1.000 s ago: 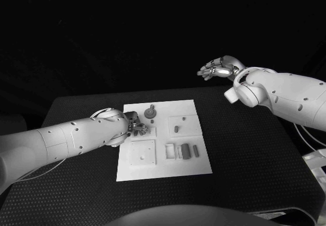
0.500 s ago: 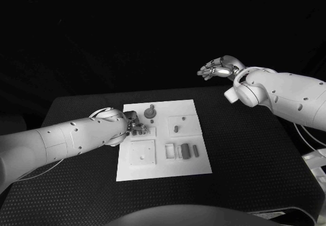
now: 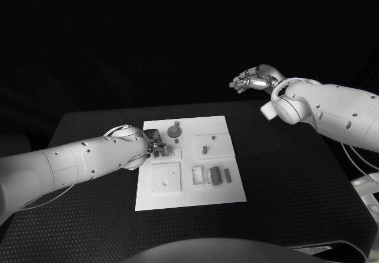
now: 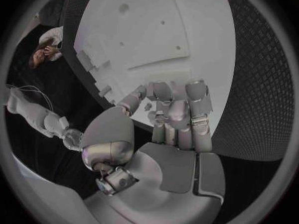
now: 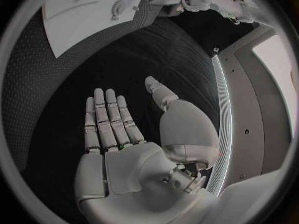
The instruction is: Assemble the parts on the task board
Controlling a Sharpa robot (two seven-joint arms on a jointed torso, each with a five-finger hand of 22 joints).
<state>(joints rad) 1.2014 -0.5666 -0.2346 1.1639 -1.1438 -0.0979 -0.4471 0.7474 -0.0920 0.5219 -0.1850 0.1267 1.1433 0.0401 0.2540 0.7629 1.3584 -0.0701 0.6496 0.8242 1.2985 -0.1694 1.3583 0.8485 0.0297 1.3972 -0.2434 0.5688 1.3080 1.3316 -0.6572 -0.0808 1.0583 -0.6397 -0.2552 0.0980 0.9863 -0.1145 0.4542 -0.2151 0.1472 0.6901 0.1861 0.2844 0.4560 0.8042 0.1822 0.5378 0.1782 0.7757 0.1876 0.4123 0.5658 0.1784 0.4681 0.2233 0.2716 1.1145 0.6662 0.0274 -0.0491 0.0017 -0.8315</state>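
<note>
The white task board (image 3: 189, 189) lies in the middle of the black table. My left hand (image 3: 157, 146) is low over the board's left side, fingers (image 4: 176, 103) curled down with their tips on the white surface. Whether a part sits under them is hidden. A round grey part (image 3: 174, 131) lies just beyond this hand. Small grey parts (image 3: 205, 149) rest on a square at the board's right. Two long bars (image 3: 221, 175) lie beside a frame piece (image 3: 197, 176). My right hand (image 3: 251, 80) hangs high past the table's far right, fingers (image 5: 107, 115) straight and close together, holding nothing.
A raised square plate (image 3: 166, 178) with small holes sits on the board's near left. Black textured table top (image 3: 292, 181) surrounds the board on all sides, with wide room to the right. My left forearm (image 3: 71, 164) crosses the table's left part.
</note>
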